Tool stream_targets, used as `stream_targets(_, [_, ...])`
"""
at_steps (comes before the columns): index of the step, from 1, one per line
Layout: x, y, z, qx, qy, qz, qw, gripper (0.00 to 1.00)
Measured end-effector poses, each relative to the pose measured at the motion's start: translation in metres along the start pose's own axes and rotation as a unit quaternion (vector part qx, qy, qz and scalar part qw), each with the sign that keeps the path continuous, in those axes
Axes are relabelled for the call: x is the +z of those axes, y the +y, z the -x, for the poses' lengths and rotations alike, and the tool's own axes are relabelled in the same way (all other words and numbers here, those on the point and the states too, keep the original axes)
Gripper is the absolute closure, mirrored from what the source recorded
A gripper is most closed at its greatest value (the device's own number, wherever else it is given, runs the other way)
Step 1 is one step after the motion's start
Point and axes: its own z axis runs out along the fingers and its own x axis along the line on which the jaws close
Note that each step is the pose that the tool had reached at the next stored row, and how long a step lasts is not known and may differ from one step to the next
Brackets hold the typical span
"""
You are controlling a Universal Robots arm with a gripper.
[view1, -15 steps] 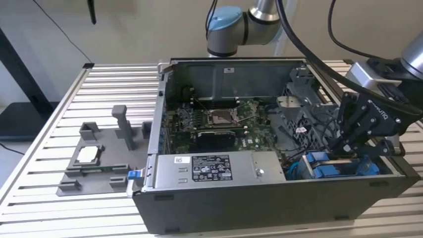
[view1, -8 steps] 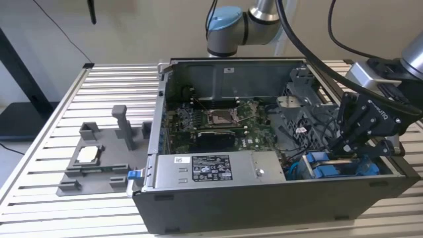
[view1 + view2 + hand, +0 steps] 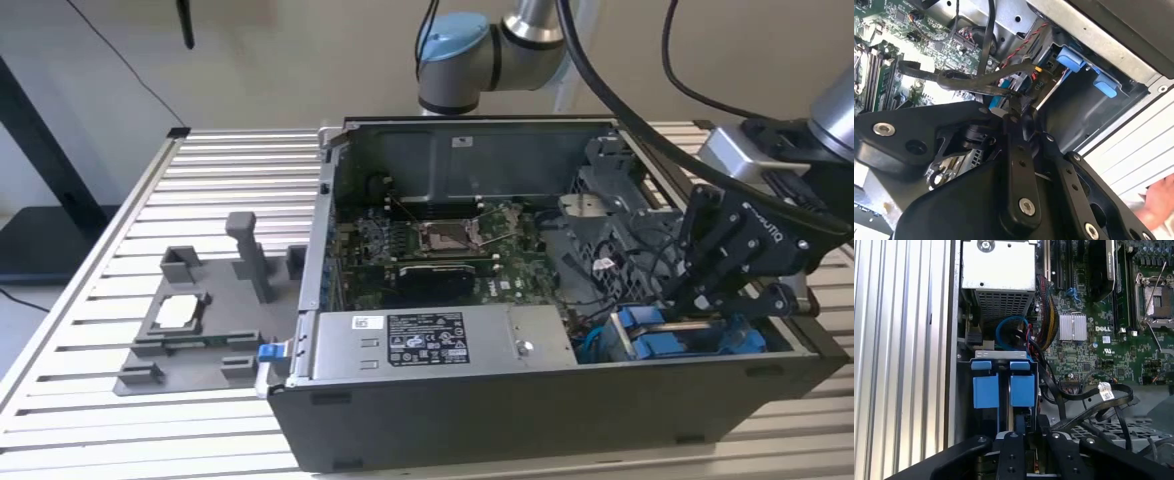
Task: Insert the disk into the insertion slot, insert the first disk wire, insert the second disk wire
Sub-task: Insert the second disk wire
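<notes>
The disk's bright blue frame (image 3: 667,338) sits down inside the insertion slot (image 3: 750,338) at the case's front corner, on the exterior view's right. Both wrist views show its blue clips (image 3: 1004,389) (image 3: 1074,59) between the slot walls (image 3: 965,390) (image 3: 1089,115); the drive body itself is mostly hidden. My gripper (image 3: 697,300) hangs just above the slot's inner end. Its fingers (image 3: 1015,125) stand close together, shut on the black connector end of a disk wire (image 3: 974,82) that loops back toward the motherboard. The gripper (image 3: 1021,426) is close behind the blue frame.
The open case (image 3: 534,410) holds a silver power-supply box (image 3: 427,345), the motherboard (image 3: 441,250) and loose black cables (image 3: 1099,400). A grey fixture (image 3: 200,330) stands on the slatted table at the exterior view's left. A person's hand (image 3: 1159,200) is beside the case.
</notes>
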Motion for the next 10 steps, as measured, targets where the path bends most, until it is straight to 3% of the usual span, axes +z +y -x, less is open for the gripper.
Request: stream_targets(10, [-0.0241, 0.0041, 0.0023, 0.0, 0.0001, 0.0004, 1.0, 0.76])
